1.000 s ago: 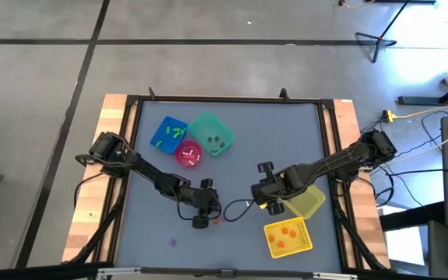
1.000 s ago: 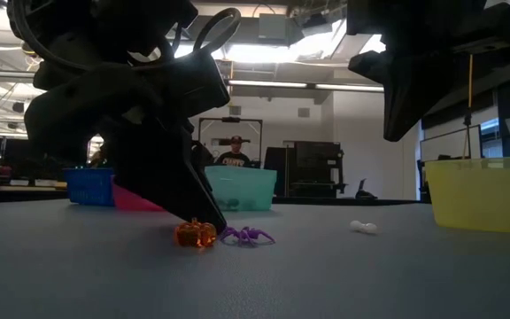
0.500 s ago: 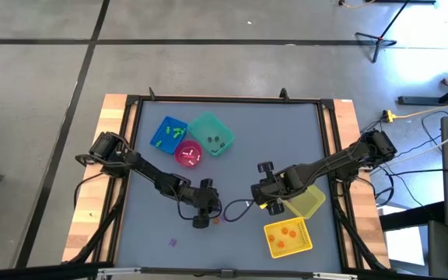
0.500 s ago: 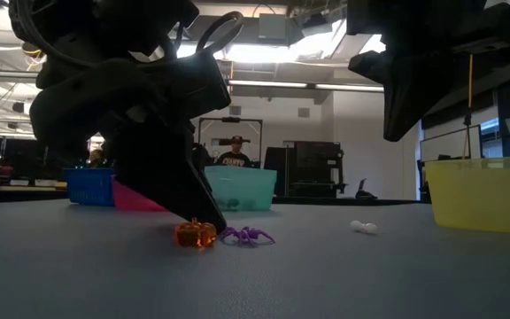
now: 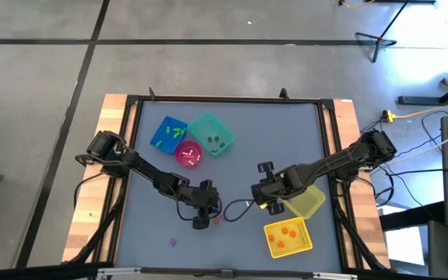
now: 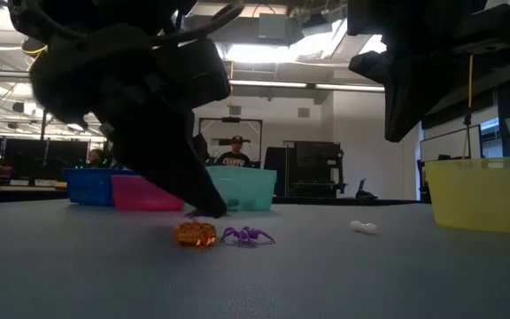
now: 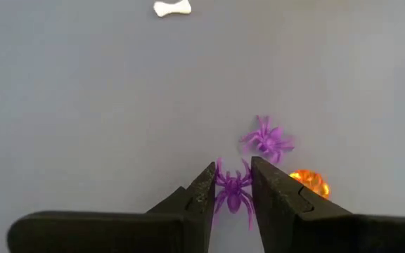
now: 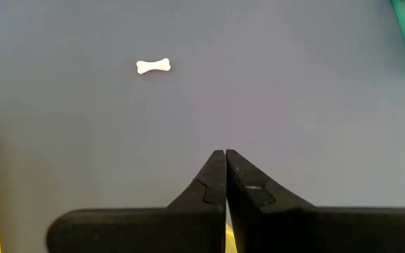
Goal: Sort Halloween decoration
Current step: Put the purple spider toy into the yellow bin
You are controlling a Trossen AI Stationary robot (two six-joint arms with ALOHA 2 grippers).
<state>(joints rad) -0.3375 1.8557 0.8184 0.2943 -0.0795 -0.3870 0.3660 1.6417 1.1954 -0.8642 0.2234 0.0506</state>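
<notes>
Four bins (image 5: pixel 288 237) already hold trinkets. Left gripper (image 7: pixel 232 188) clamps a purple spider (image 7: pixel 232 192) above the orange pumpkin (image 6: pixel 195 233); right gripper (image 8: pixel 225 176), fingers together, waits nearby. Another spider (image 6: pixel 247 235) and bone (image 8: pixel 153 66) remain unsorted beside that pumpkin.

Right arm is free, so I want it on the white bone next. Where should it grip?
Pinch the white bone across its thin middle shaft, coming straight down: it lies flat and alone on the table, and its knobbed ends should resist slipping. The right gripper is shut; open it first.
</notes>
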